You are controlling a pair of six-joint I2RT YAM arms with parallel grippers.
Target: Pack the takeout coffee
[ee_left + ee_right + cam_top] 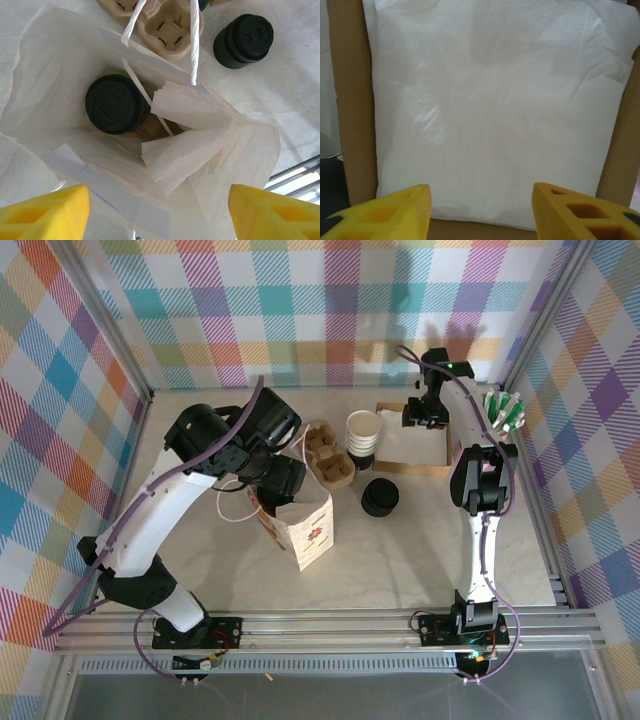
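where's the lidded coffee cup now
In the left wrist view the lidded coffee cup sits inside the white paper bag, left of a folded napkin.

top external: high behind arm bases, down over table (400, 570) | left wrist: behind left gripper (159, 210), close, down into paper bag (60, 75) | right wrist: behind right gripper (481, 212), close on napkins (495, 115) | shared top/left: paper bag, lid stack (244, 40)

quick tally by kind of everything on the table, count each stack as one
paper bag: 1
lidded coffee cup, inside the bag: 1
napkin in the bag: 1
pulp cup carrier: 1
stack of lidless cups: 1
stack of black lids: 1
cardboard tray of napkins: 1
green and white bundle, too small to identify: 1
total: 8
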